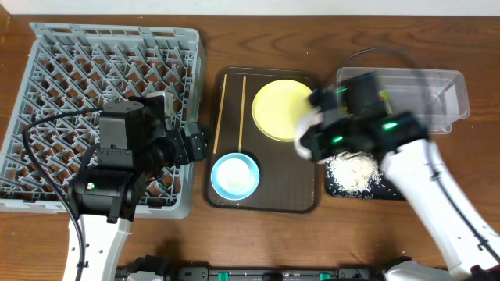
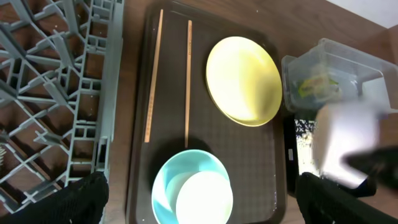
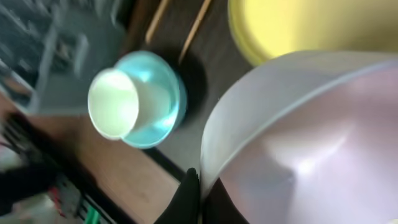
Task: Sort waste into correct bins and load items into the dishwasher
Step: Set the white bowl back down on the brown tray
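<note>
My right gripper (image 1: 316, 134) is shut on the rim of a white bowl (image 1: 305, 125) and holds it over the right edge of the yellow plate (image 1: 280, 109); the pinch shows in the right wrist view (image 3: 200, 190), with the bowl (image 3: 298, 143) blurred. My left gripper (image 1: 195, 144) is open and empty to the left of the light blue bowl (image 2: 168, 180), which holds a small white cup (image 2: 205, 199). Two chopsticks (image 1: 223, 109) lie on the left of the brown tray. Rice scraps (image 1: 353, 173) lie on the black tray (image 1: 334, 187). The clear tub (image 1: 437, 90) holds the green-and-yellow wrapper (image 2: 316, 87). No tissue shows.
The grey dish rack (image 1: 47, 78) fills the left side, partly under my left arm. The dark brown serving tray (image 1: 266, 203) sits in the middle, with the black tray and clear tub close on its right. My right arm's cable (image 1: 367, 53) arches above the tub.
</note>
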### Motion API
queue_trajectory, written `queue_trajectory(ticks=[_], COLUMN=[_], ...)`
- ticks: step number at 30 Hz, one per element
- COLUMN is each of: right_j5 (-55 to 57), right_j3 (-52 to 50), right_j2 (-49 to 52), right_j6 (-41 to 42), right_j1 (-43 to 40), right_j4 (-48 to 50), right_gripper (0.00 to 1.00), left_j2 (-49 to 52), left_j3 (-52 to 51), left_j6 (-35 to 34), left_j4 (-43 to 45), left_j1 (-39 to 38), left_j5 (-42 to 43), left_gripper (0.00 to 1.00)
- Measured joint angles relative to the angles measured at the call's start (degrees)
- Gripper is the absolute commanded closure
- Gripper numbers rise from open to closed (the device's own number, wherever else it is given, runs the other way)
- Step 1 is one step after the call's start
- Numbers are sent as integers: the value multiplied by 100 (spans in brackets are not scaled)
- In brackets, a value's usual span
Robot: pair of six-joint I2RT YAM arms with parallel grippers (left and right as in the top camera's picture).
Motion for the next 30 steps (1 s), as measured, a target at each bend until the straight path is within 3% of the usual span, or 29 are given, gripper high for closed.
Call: queue_trajectory(ticks=[6,13,14,16,18,24,30], right_j5=[1158,2122,2210,2323,2400,2374,1720], right_j3=[-109,-133,-133,-136,-136,-136,-17], right_j2=[455,1163,1237,1307,1320,1064,175], right_j6=[966,1954,2037,2194,2214,2151,1670], right_j1=[1292,1773,1768,1762,1759,1556,468], right_j4=[-168,-192,-190,-184,-170,22,138], right_gripper=[99,99,88,53,43,40,40], left_j2=[0,0,0,0,0,0,0], left_j3=[0,0,0,0,0,0,0], left_j6=[0,0,0,0,0,0,0], left_j4=[-2,-2,0,-2,-2,9,13], left_j1=[0,0,0,0,0,0,0], left_j5=[0,0,0,0,0,0,0], left_gripper=[3,4,4,4,4,4,4])
